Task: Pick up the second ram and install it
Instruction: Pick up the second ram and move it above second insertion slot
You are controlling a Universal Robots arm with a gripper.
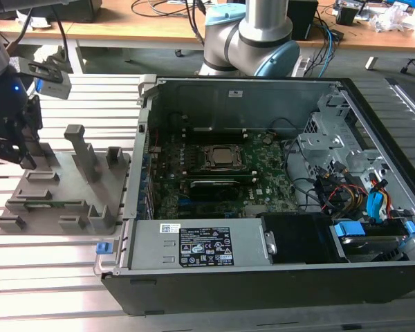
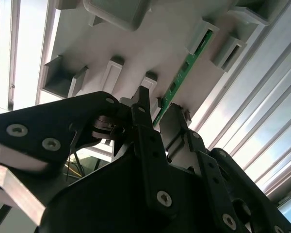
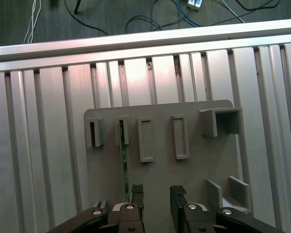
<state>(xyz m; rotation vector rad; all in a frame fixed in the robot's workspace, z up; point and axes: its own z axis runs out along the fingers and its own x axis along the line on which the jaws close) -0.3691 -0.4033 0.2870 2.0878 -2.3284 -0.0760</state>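
The second ram (image 3: 122,160) is a thin green stick standing on edge in slots of the grey fixture plate (image 3: 199,160). In the second wrist view the ram (image 2: 184,73) runs between two upright blocks towards the fingers. In the exterior view the ram (image 1: 52,203) is a green sliver low in the plate (image 1: 62,187). My gripper (image 3: 157,191) is open above the plate, nothing between its black fingers (image 3: 137,191). The stick lies just beside one finger, apart from it. In the exterior view the gripper (image 1: 24,160) hangs over the plate's far end at the exterior view's left.
An open computer case (image 1: 263,277) lies to the exterior view's right of the plate, holding the green motherboard (image 1: 263,187) with its processor socket (image 1: 221,158), cables and drive bays (image 1: 360,200). A tall block (image 1: 79,149) rises from the plate. Everything rests on a slatted aluminium table (image 3: 39,145).
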